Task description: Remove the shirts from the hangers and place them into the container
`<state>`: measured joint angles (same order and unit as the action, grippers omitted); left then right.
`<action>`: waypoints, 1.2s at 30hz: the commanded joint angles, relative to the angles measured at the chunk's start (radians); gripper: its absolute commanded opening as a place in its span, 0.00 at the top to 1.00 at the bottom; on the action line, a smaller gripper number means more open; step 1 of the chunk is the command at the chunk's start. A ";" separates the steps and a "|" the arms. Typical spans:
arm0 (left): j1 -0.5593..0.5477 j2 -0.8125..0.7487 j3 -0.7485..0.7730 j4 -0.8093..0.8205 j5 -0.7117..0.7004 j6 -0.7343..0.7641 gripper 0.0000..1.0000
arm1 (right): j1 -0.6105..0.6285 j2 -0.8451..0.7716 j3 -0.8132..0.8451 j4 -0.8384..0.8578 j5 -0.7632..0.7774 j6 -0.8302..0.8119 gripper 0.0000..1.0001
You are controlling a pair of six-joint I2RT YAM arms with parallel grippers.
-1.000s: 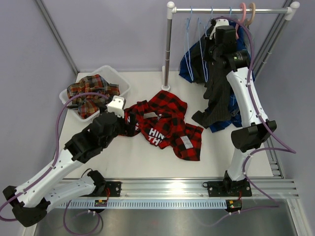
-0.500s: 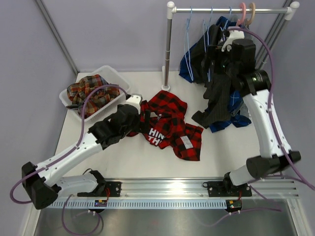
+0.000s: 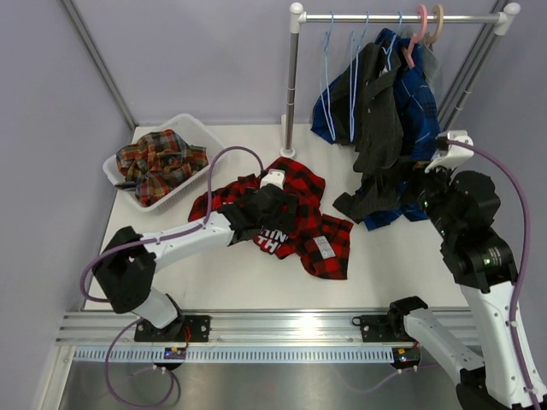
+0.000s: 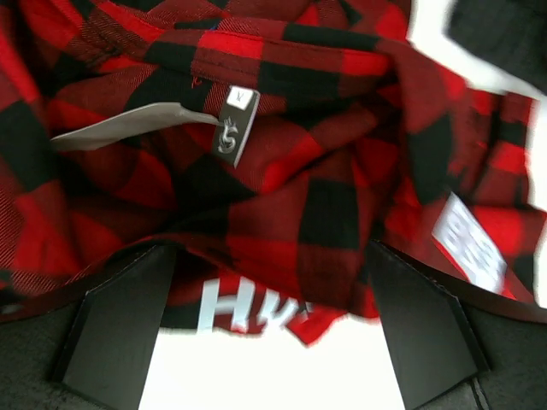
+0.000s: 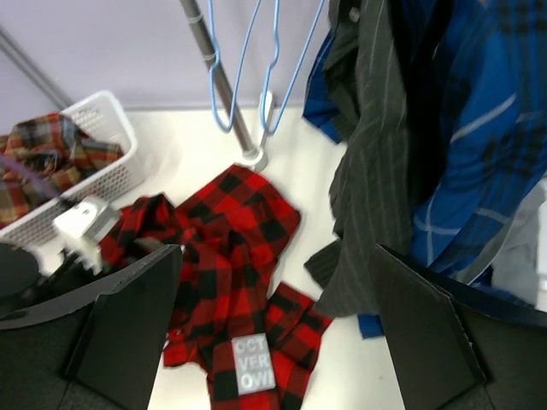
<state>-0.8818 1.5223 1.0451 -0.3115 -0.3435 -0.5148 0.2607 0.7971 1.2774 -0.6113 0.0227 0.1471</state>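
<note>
The red-and-black check shirt (image 3: 303, 224) lies crumpled mid-table, its white lettering showing. My left gripper (image 3: 272, 205) hovers low over it, open, with the cloth (image 4: 282, 171) spread just beyond the fingers (image 4: 120, 329) and nothing pinched. The dark grey shirt (image 3: 376, 120) and the blue plaid shirt (image 3: 419, 94) hang on the rack. My right gripper (image 3: 425, 192) is open and empty, held off to the right of them; it looks at the grey shirt (image 5: 385, 171) and the blue one (image 5: 479, 154). A brown-orange-green shirt (image 3: 158, 162) fills the white container (image 3: 205, 135).
Bare light-blue hangers (image 3: 329, 77) hang on the rail (image 3: 385, 17), with a pink hanger (image 3: 420, 26) and a beige hanger (image 3: 438, 21) at its right end. The rack's pole (image 3: 292, 85) stands behind the red shirt. Grey walls close in on both sides.
My right gripper has opened and drawn back from the top of the rack, down and to the right. My left arm has reached rightward over the red shirt.
</note>
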 commanded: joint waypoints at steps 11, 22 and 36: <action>0.030 0.329 0.082 0.190 -0.114 -0.033 0.13 | -0.005 -0.095 -0.196 0.119 -0.199 0.062 0.01; 0.038 0.276 0.004 0.249 -0.106 0.064 1.00 | -0.003 -0.148 -0.233 0.104 -0.201 0.029 0.01; 0.174 -0.267 0.403 0.032 -0.330 0.444 1.00 | -0.003 -0.179 -0.251 0.107 -0.213 0.035 0.00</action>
<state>-0.7586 1.3216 1.3312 -0.2958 -0.5697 -0.2043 0.2607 0.6292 1.0325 -0.5419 -0.1776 0.1905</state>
